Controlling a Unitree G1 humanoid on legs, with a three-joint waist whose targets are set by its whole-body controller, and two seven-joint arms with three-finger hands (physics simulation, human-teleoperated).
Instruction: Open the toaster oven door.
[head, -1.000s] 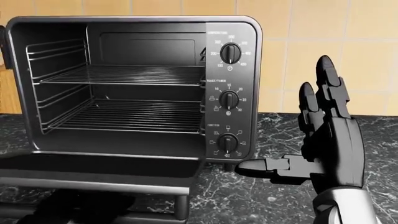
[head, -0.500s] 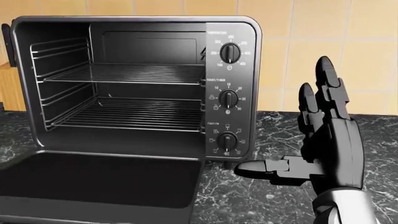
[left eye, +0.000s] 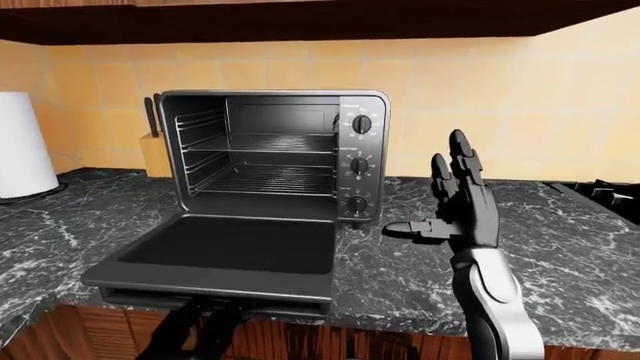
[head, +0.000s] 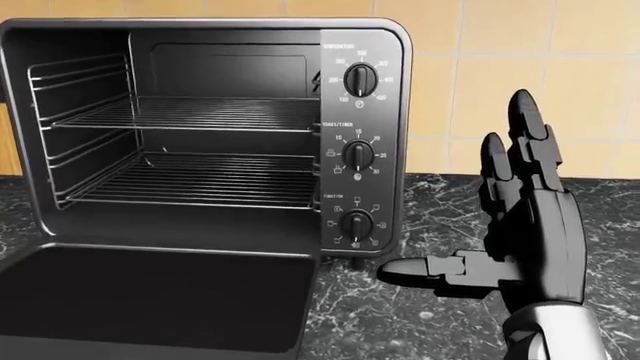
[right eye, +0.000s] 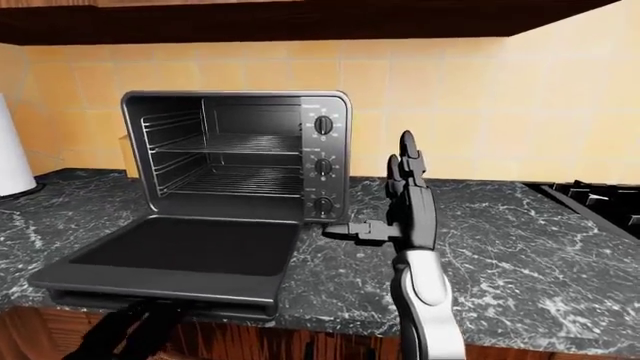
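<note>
The black toaster oven (left eye: 270, 150) stands on the dark marble counter (left eye: 560, 255). Its door (left eye: 230, 255) lies folded down flat, reaching past the counter's near edge. Two wire racks (head: 190, 112) show inside, and three knobs (head: 358, 156) run down its right panel. My right hand (left eye: 435, 199) is raised to the right of the oven, apart from it, with fingers spread and empty. My left arm (left eye: 195, 334) shows as a dark shape under the door's near edge. Its fingers are hidden.
A white paper towel roll (left eye: 20, 146) stands at the far left. A wooden knife block (left eye: 155, 146) sits behind the oven's left side. A black stove (left eye: 605, 195) is at the right edge. Dark cabinets (left eye: 300, 19) hang overhead.
The door has swung down from half open to flat. The oven has shifted slightly left in the head view, so the camera moved. My right hand has held its pose.
</note>
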